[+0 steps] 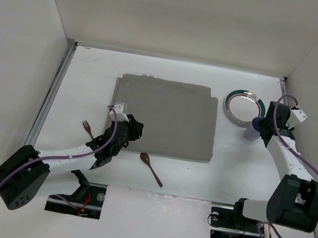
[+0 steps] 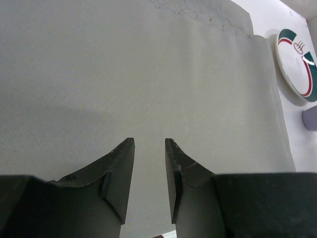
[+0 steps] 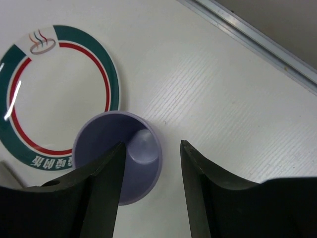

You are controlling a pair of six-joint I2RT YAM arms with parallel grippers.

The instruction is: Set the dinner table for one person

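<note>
On the white dinner table lies a grey placemat. My left gripper hovers over the placemat's near left part, and in the left wrist view the left gripper is open with only placemat between its fingers. A white plate with a green and red rim sits right of the mat. A purple cup stands against the plate. My right gripper is open above the cup's right rim, one finger over the cup's inside, the other over bare table.
A fork lies left of the placemat, close to the left arm. A wooden spoon lies just in front of the mat's near edge. A metal rail runs along the table's left side, and white walls close in the workspace.
</note>
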